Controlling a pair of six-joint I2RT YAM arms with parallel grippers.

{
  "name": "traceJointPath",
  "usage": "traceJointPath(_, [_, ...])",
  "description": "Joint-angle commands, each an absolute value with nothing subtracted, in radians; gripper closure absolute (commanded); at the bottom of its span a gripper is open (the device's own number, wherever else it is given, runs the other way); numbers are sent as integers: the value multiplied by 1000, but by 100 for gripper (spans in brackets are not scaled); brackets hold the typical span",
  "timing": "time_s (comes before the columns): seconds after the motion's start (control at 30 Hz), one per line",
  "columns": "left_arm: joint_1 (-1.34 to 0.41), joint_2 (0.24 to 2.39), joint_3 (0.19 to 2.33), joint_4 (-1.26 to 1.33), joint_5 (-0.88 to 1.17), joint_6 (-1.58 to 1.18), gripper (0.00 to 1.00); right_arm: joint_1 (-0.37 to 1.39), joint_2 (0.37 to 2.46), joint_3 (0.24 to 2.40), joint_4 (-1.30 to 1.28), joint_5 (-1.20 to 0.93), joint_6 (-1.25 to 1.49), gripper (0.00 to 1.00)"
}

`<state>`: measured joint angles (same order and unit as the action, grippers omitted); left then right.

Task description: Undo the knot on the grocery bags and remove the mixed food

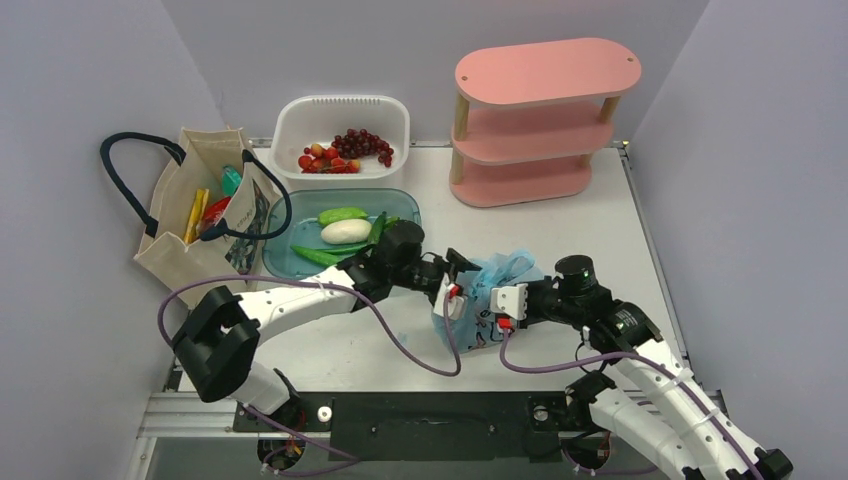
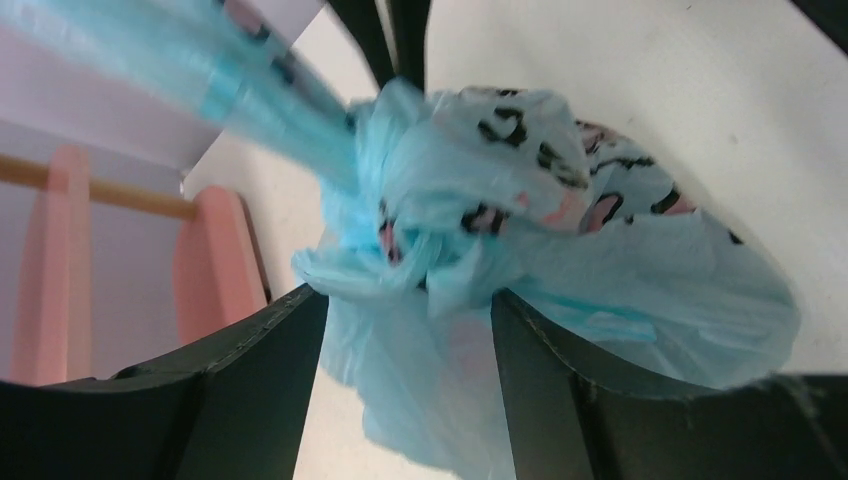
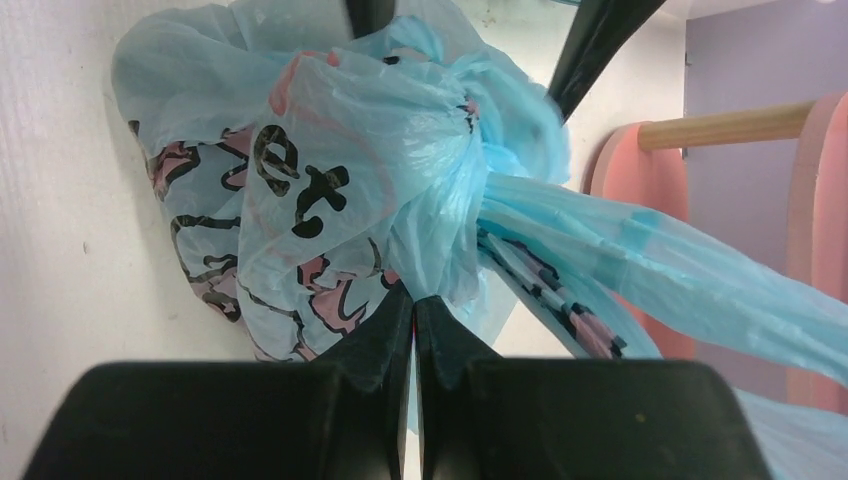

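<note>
The light blue plastic bag with pink and black print lies on the table between both arms. Its knot is a bunched lump, and one twisted handle stretches away from it. My right gripper is shut on a fold of the bag just below the knot. My left gripper is open, its jaws wide apart with loose bag plastic between them, close to the knot. What is inside this bag is hidden. The beige canvas tote stands at the far left with yellow, red and teal packets showing inside.
A clear teal tub with green and white vegetables sits beside the tote. Behind it a white slotted basket holds dark red grapes. A pink three-tier shelf stands at the back right. Purple cables loop over the near table.
</note>
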<state>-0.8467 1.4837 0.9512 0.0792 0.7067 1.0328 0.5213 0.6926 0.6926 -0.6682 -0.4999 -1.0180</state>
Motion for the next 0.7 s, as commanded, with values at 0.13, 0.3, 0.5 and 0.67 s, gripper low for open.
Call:
traceJointPath(0.13, [-937,1510,990,116,645,1001,84,519,682,724,-629,-457,-1036,100])
traceJointPath(0.3, [-889,1428,931,54,635,905,100,394,666,728,-639,-484,-1062,100])
traceJointPath(0.5, [-811,1343,861,52,637,671,100,126,705,740,-679,-592,-1154,100])
traceJointPath(0.67, [-793,1358,865,124,598,499,100,26,795,802,-691,-646,-1078,99])
